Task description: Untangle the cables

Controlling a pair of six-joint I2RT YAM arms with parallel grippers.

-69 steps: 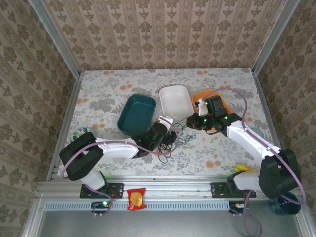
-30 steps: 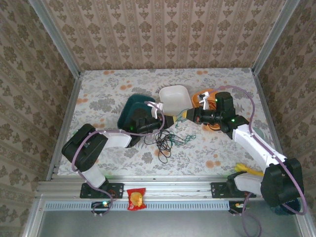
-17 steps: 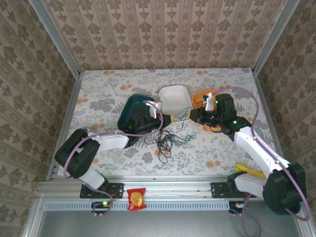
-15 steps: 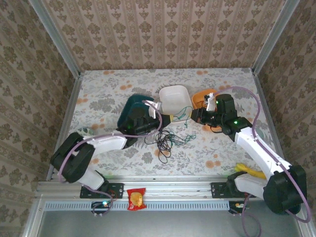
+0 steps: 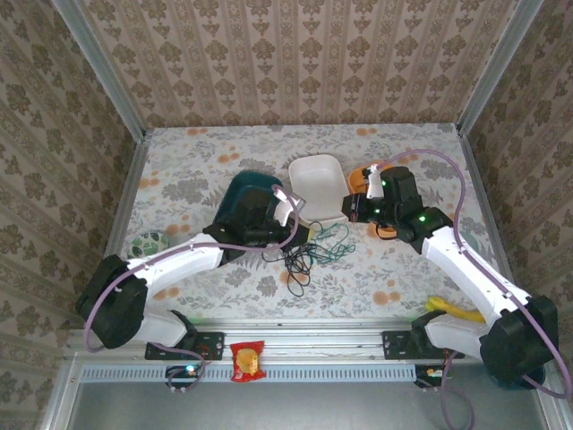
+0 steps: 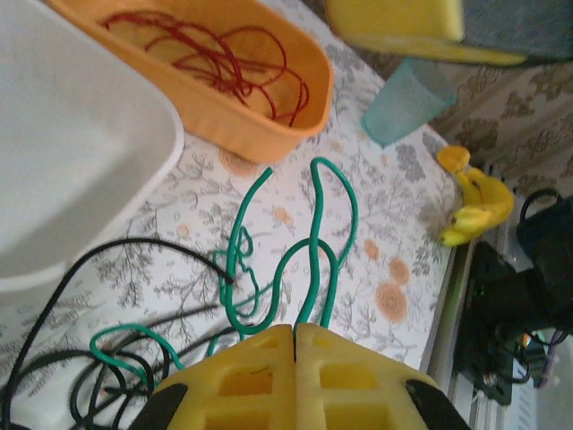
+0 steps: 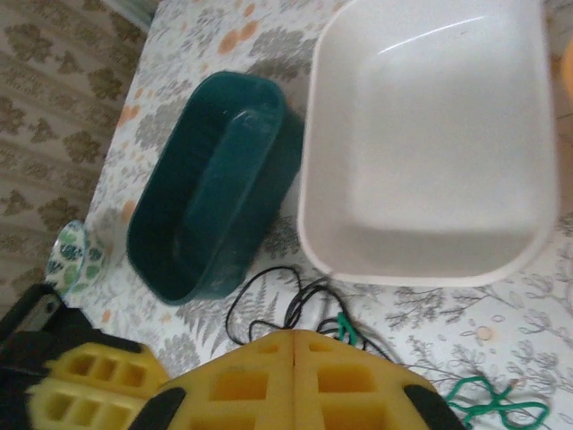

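Observation:
The cables lie as a small tangle in front of the white tray (image 5: pixel 318 184). A green cable (image 5: pixel 334 240) loops over the cloth (image 6: pixel 315 224), and a black cable (image 5: pixel 295 265) trails toward the near edge (image 6: pixel 85 262). My left gripper (image 5: pixel 307 235) is shut (image 6: pixel 295 330) on the green cable, which comes out from between its yellow tips. My right gripper (image 5: pixel 343 211) hovers high by the right edge of the white tray with its jaws together (image 7: pixel 294 333) and nothing visibly between them. Green (image 7: pixel 345 327) and black (image 7: pixel 260 287) strands show just past its tips. A red cable (image 6: pixel 224 58) lies coiled in the orange tray (image 6: pixel 251 112).
A teal tub (image 5: pixel 246 202) stands left of the white tray, beside the left arm. The orange tray (image 5: pixel 363 175) is partly under the right arm. A banana (image 5: pixel 448 307) lies near right, a patterned bowl (image 5: pixel 148 242) at the left, and a snack packet (image 5: pixel 245 360) on the rail.
My left gripper rose from the tangle and shut on the green cable. The green cable, earlier stretched up toward my right gripper, now lies lower on the cloth.

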